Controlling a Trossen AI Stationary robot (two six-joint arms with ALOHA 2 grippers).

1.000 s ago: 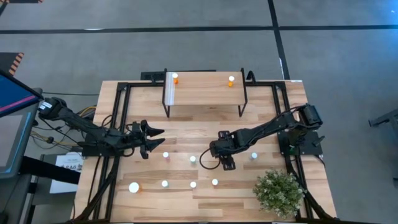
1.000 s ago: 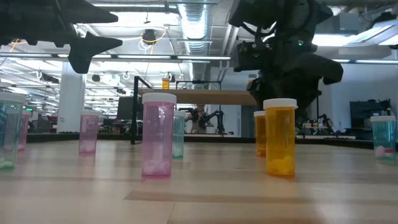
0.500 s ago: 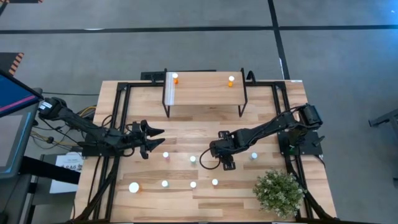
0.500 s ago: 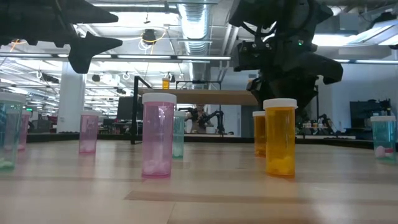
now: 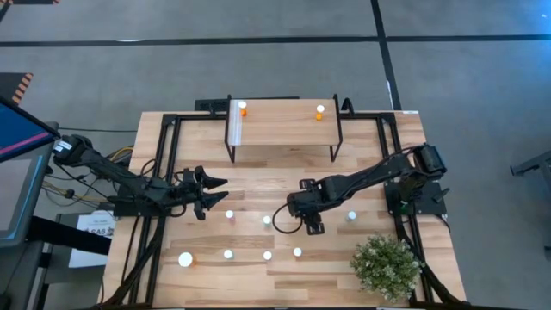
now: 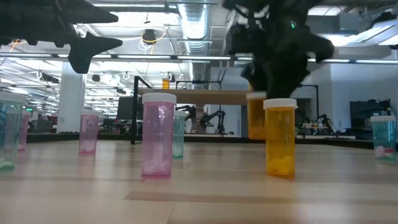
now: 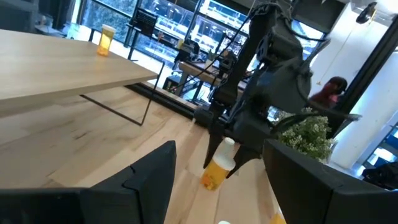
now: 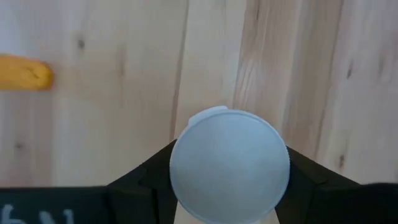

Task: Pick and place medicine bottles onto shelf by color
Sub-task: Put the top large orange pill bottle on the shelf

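Right gripper (image 7: 227,163) is pinching an orange bottle (image 7: 217,167) just under its white cap, lifted clear of the table mid-board; held that high it could swing or slip and clip the shelf (image 5: 284,122) edge on the way over; left gripper (image 5: 209,193) idles, fingers spread.

This is looking like a robotics lab in an open industrial hall. Exposed ducts (image 6: 193,25) and strip lights (image 6: 155,57) are running across the upper part of the low view, a wooden surface (image 5: 284,181) is sitting on grey concrete floor (image 5: 258,69), and more robot arms (image 6: 214,118) are standing in the background at centre.
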